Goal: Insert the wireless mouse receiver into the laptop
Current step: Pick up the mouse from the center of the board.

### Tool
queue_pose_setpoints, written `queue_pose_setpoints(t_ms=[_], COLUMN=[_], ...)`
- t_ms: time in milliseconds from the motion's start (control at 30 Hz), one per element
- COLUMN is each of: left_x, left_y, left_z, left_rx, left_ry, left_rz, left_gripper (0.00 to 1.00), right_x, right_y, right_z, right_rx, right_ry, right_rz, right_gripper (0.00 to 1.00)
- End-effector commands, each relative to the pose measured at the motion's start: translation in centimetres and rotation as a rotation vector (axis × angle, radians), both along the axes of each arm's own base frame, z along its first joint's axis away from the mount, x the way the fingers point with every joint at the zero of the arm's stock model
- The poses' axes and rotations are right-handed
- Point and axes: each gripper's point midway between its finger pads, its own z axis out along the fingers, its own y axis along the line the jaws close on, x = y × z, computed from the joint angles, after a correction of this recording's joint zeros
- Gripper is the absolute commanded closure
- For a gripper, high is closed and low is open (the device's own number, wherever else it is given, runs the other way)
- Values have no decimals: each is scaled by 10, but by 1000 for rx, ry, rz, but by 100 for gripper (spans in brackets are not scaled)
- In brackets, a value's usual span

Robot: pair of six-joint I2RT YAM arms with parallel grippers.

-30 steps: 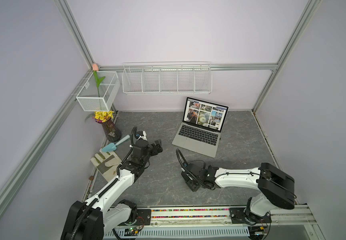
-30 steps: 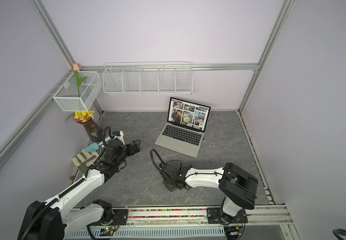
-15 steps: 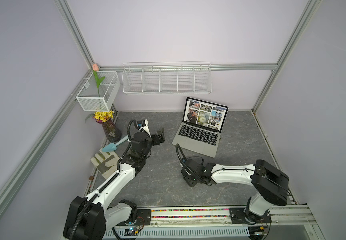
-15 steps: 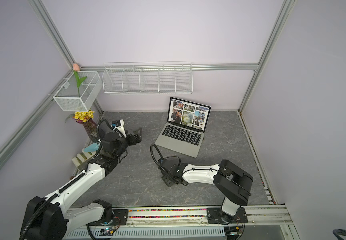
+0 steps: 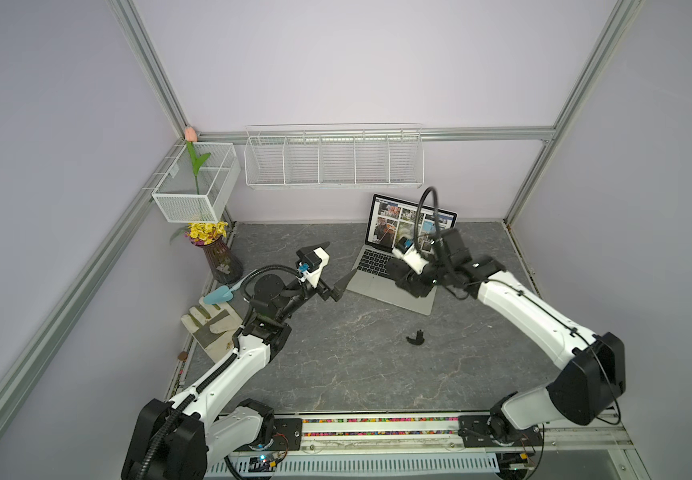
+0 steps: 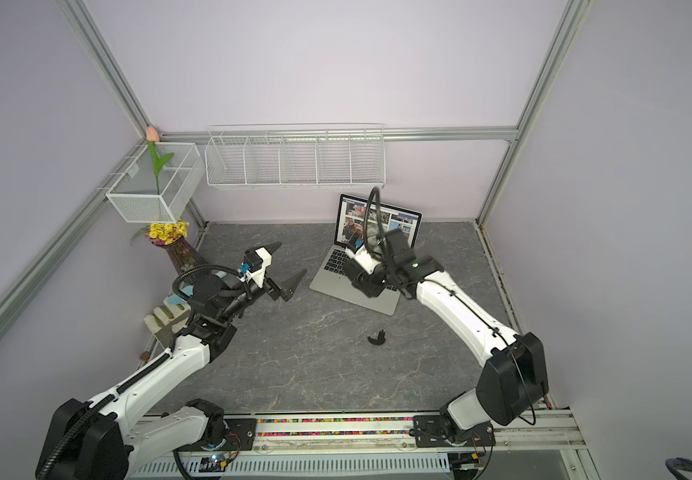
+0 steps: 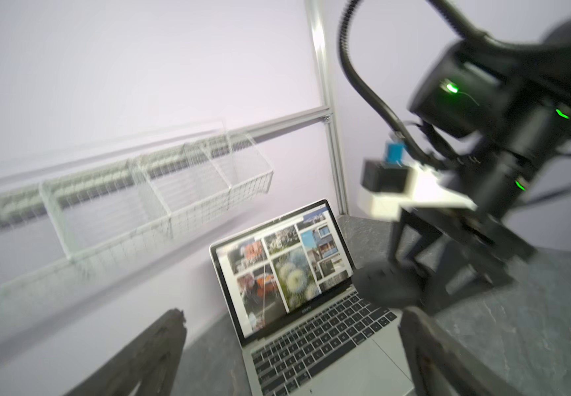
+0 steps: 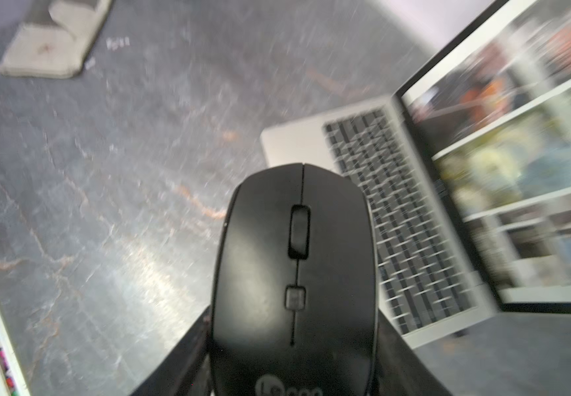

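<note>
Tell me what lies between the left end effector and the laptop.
Only bare grey tabletop separates the left end effector from the laptop, in both top views.

The laptop (image 5: 373, 287) (image 6: 336, 286) is seen open toward the back of the grey marbled desk (image 5: 336, 365), turned at an angle to its edges. A slim silver-grey body, black keys and a large trackpad are shown. The black-bezelled screen is raised and lit with a grid of photos. The wireless mouse receiver cannot be made out with certainty.

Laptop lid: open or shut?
Open. The laptop has its screen raised and lit with photos, keys exposed.
</note>
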Motion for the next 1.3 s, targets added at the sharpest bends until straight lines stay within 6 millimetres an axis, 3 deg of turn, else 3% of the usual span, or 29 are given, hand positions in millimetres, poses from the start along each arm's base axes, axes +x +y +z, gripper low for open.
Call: queue_pose_setpoints(t_ms=[0, 67, 167, 333, 533, 867, 1167, 1267], left_x=[-51, -66, -83, -104, -126, -130, -131, -134], left_y=[-37, -52, -66, -82, -93, -101, -104, -104], left_z=[34, 29, 12, -11, -34, -16, -26, -22], left_rx=[245, 347, 489, 576, 598, 464, 481, 469], left_ry=[-466, -588, -715, -826, -806, -773, -747, -736], left_rz=[-181, -246, -327, -430, -566, -577, -624, -652], left_gripper=[1, 1, 5, 17, 31, 59, 79, 93], right_x=[-57, -71, -98, -144, -171, -175, -179, -177], right_y=[-3, -6, -10, -6, 6, 12, 17, 19], right_z=[23, 43, 57, 58, 66, 53, 57, 59], right_rx=[-57, -79, -97, -146, -105, -122, -81, -69], right_ry=[69, 94, 162, 248, 243, 299, 329, 326], right_rz=[341, 398, 476, 596, 702, 724, 734, 716], right_gripper=[72, 73, 73, 74, 75, 75, 76, 73])
